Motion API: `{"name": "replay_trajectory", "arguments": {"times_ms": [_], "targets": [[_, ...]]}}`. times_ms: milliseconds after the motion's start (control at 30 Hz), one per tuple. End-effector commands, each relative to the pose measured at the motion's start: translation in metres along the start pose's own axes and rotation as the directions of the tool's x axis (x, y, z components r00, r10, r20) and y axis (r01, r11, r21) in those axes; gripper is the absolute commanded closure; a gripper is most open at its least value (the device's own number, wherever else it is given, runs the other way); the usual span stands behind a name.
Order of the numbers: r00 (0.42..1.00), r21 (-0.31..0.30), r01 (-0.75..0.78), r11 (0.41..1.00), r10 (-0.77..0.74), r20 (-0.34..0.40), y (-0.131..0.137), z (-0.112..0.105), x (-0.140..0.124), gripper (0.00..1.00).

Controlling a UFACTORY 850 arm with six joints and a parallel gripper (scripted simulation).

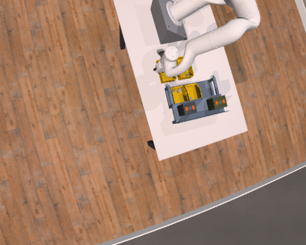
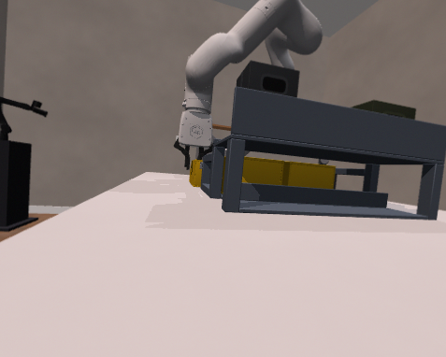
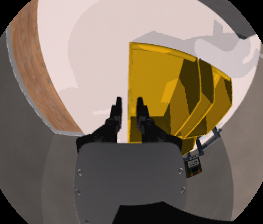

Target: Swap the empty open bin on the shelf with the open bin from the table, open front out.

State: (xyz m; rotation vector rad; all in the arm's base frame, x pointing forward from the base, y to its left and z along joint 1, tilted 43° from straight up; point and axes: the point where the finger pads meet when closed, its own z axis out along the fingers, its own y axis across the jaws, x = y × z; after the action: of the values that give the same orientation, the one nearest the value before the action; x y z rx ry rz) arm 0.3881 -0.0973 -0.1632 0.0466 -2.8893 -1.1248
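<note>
We found two yellow bins (image 1: 186, 73) standing side by side on the white table (image 1: 195, 135), just in front of the grey shelf (image 1: 198, 115), with the gripper (image 3: 129, 111) poised over the outer edge of the one farther from the shelf's middle. The wrist view alone showed us how the fingers stood: parted a little, with the bin's side wall in the narrow gap between the two, yet they held nothing. The top view showed what the wrist could not: two more yellow bins (image 1: 185, 93) in the shelf's front row and two dark boxes (image 1: 217, 102) on its upper board. The side view hid most of the table bins behind the shelf and its bins.
</note>
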Motion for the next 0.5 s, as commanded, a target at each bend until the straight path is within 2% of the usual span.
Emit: {"name": "replay_trajectory", "arguments": {"times_ms": [0, 467], "targets": [[1.000, 0.001, 0.001, 1.000, -0.001, 0.001, 0.000, -0.003, -0.001, 0.74], [1.000, 0.001, 0.001, 1.000, -0.001, 0.001, 0.000, -0.013, -0.001, 0.74]]}}
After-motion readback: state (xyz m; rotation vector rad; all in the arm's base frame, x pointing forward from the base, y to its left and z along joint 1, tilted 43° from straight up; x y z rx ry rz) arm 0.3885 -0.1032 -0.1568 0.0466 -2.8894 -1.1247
